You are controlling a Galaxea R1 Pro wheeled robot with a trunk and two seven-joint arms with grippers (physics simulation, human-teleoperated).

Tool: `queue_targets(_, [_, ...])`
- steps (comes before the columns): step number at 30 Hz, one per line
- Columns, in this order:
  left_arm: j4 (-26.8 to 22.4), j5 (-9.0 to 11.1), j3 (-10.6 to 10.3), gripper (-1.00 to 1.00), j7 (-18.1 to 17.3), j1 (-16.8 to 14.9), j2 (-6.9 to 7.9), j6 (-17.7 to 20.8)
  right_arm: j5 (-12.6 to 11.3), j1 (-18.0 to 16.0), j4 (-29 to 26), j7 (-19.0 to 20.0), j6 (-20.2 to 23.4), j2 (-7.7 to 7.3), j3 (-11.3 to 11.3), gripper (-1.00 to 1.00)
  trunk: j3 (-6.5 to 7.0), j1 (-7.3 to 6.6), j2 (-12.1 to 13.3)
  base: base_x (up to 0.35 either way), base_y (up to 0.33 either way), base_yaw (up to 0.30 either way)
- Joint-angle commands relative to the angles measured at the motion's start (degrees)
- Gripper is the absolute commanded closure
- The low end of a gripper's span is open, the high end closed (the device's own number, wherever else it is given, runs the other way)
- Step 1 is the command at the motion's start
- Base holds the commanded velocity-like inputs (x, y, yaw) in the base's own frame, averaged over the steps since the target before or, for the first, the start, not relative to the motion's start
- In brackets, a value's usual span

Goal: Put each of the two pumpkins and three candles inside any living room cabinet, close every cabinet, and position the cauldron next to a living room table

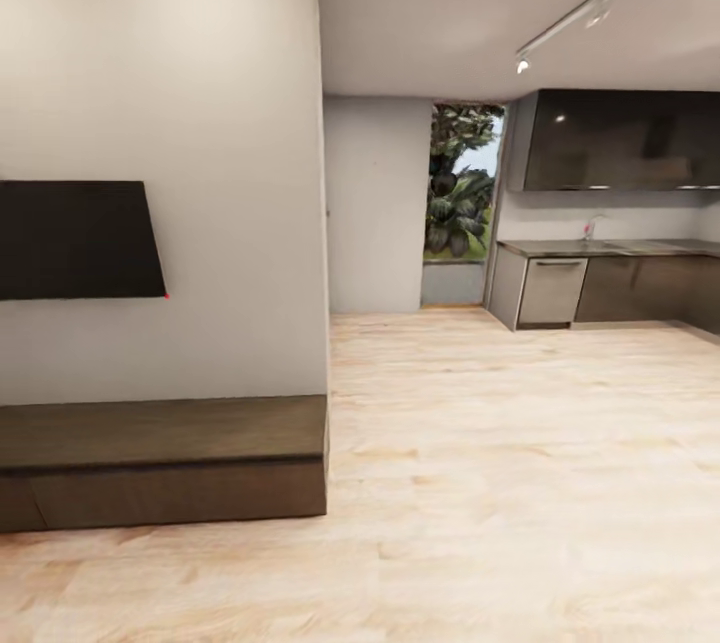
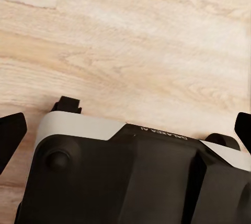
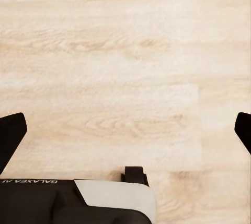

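Head view: the cabinet (image 1: 165, 463) stands low against the white wall (image 1: 200, 123), its door panels looking flush and shut as far as I can tell. A dark screen (image 1: 75, 241) hangs on the wall above the cabinet. Beyond the cabinet's far end the wooden floor (image 1: 500, 483) runs to a kitchen (image 1: 620, 223) with dark cupboards, and a window (image 1: 462, 183) with plants behind it. The cabinet's top is bare.

Left wrist view: the left tool (image 2: 125, 130) points down at the floor over the robot's base (image 2: 125, 177). Its two dark fingertips (image 2: 10, 132) sit at opposite edges of the picture, so it is spread wide, with nothing between them.

Right wrist view: the right tool (image 3: 125, 130) likewise hangs over bare floor, fingertips (image 3: 10, 132) wide apart and holding nothing.

Judged from this, the robot is travelling. With both tools unloaded, I cannot tell which items are already stowed; fetching likely remains.
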Motion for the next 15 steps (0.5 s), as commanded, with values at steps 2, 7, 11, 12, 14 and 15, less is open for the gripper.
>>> queue_targets(2, [-0.09, 0.18, 0.30, -1.00, 0.01, -0.03, -0.01, 0.24, 0.06, -0.01, -0.08, -0.06, 0.19, 0.00, 0.01, -1.00, -0.09, 0.02, -0.07, 0.070, -0.106, 0.155])
queue_targets(7, [0.87, 0.18, 0.30, -1.00, -0.09, -0.03, -0.06, -3.31, 0.08, -0.01, -0.07, -0.10, 0.28, -0.08, -0.05, -1.00, -0.09, 0.02, -0.07, 0.028, -0.029, 0.036])
queue_targets(11, [1.17, 0.18, 0.30, -1.00, -0.11, -0.03, -0.03, -3.82, 0.08, -0.01, -0.08, -0.12, 0.29, -0.09, -0.06, -1.00, -0.09, 0.02, -0.07, 0.154, -0.092, 0.007])
queue_targets(12, [1.20, 0.18, 0.30, -1.00, -0.09, -0.03, -0.03, -3.87, 0.08, -0.01, -0.09, -0.13, 0.29, -0.09, -0.06, -1.00, -0.09, 0.02, -0.07, 0.221, -0.130, 0.003])
queue_targets(14, [1.26, 0.18, 0.30, -1.00, -0.04, -0.03, -0.02, -3.96, 0.08, -0.01, -0.09, -0.16, 0.30, -0.11, -0.06, -1.00, -0.09, 0.02, -0.07, 0.253, -0.147, 0.002])
queue_targets(15, [1.28, 0.18, 0.30, -1.00, -0.05, -0.04, -0.01, -3.98, 0.08, -0.01, -0.11, -0.17, 0.30, -0.13, -0.06, -1.00, -0.09, 0.02, -0.07, 0.272, -0.157, 0.001])
